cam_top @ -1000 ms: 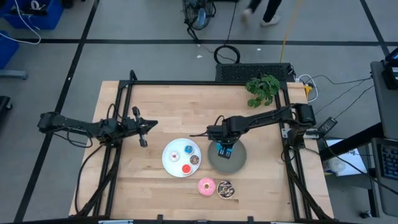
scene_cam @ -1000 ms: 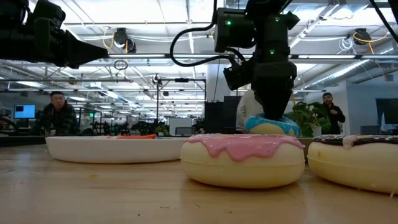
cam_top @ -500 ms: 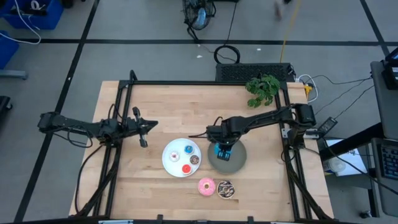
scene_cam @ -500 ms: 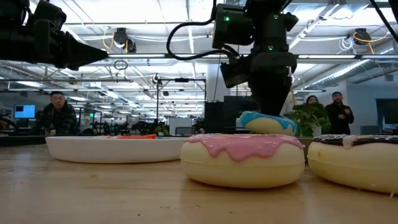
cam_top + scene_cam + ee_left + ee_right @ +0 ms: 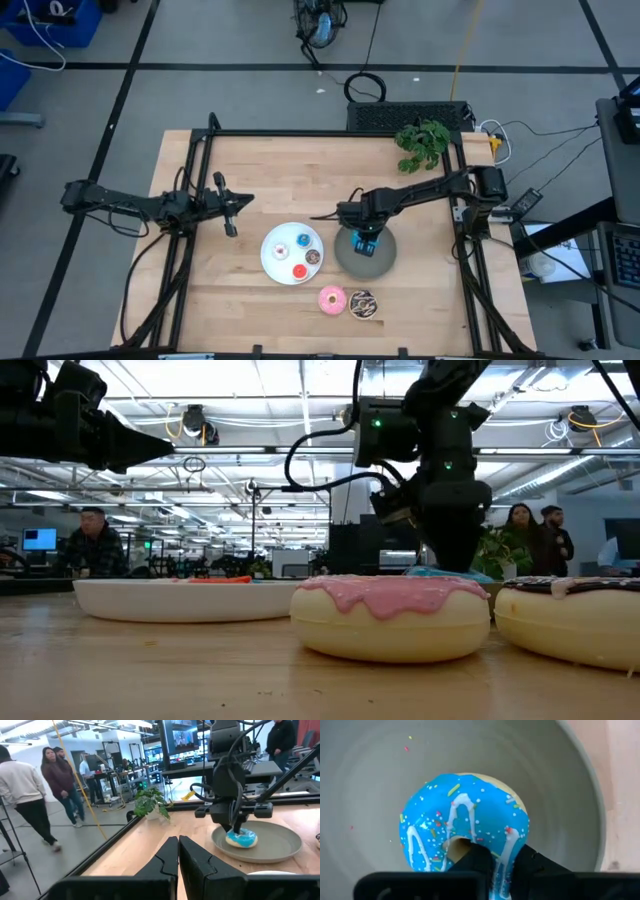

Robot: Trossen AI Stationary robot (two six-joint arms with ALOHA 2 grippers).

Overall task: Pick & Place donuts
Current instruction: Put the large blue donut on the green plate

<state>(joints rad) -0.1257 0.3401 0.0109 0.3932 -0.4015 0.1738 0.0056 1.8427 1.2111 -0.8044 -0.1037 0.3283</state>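
The right gripper (image 5: pixel 506 865) is down over the grey plate (image 5: pixel 385 260), its fingers pinching the near edge of the blue donut (image 5: pixel 465 822): one finger sits in the hole and the other outside the rim, with the icing between them. The blue donut lies on the plate, a little toward its far side, and from the left wrist view it looks to be resting flat on the plate's floor under the right gripper (image 5: pixel 235 827). On the white plate lie four tiny donuts: a white one (image 5: pixel 284 249), a blue one (image 5: pixel 303 241), a brown one (image 5: pixel 313 257) and a red one (image 5: pixel 299 270), all apart from each other. On the bare wood nearer the table's front edge, the pink donut (image 5: pixel 332 299) and the sprinkled chocolate donut (image 5: pixel 362 304) lie side by side, just about touching. The left gripper (image 5: pixel 243 201) hangs over the table's left part, well apart from both plates, its fingers pressed together with nothing between them. A potted plant (image 5: pixel 423 143) stands at the far right corner. People stand in the room beyond.
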